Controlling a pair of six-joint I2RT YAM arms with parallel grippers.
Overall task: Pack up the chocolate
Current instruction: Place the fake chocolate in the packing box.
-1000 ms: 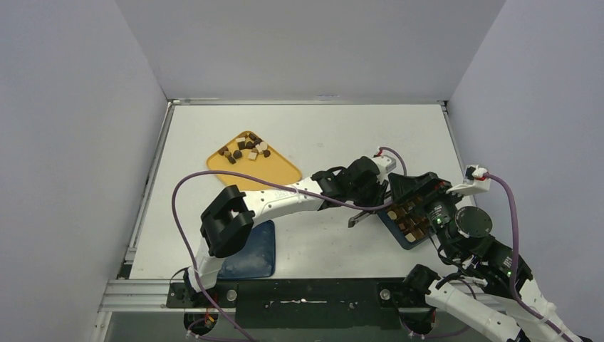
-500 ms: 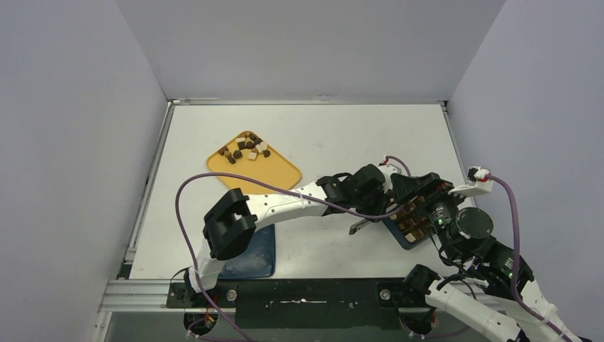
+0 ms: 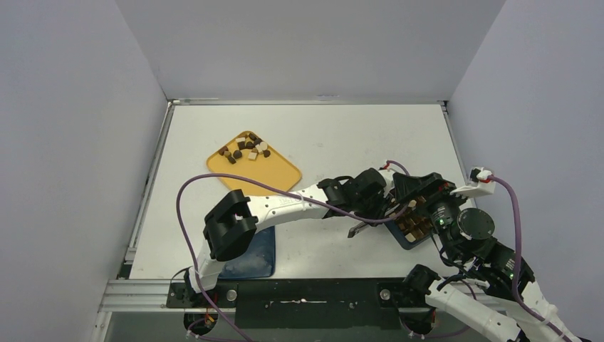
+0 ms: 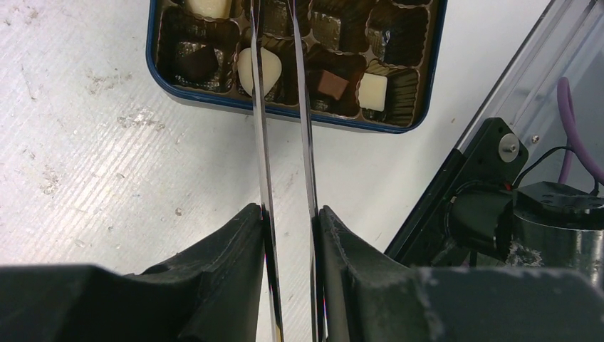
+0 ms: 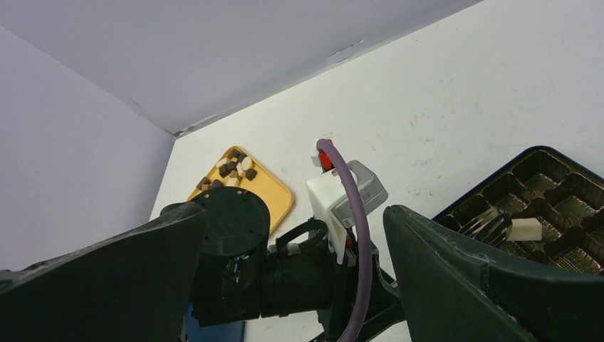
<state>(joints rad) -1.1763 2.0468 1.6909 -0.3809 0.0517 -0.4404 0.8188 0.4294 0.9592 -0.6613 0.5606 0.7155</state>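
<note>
Left gripper (image 4: 289, 217) clenched on tongs (image 4: 264, 149); tips hung over blue box (image 4: 356, 126) by bench's right edge, cream-white chocolate (image 5: 526, 229) at tips above liner cup. Right gripper (image 5: 295, 274) gaped, empty. Needed: settle piece low, ease squeeze slowly, lift straight. Loose chocolates (image 3: 243, 148) lay on yellow tray (image 3: 274, 171), far-left.

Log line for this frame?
left gripper: shut on tongs | tongs: over box, white piece at tips | right gripper: open | tray: chocolate remains
</note>
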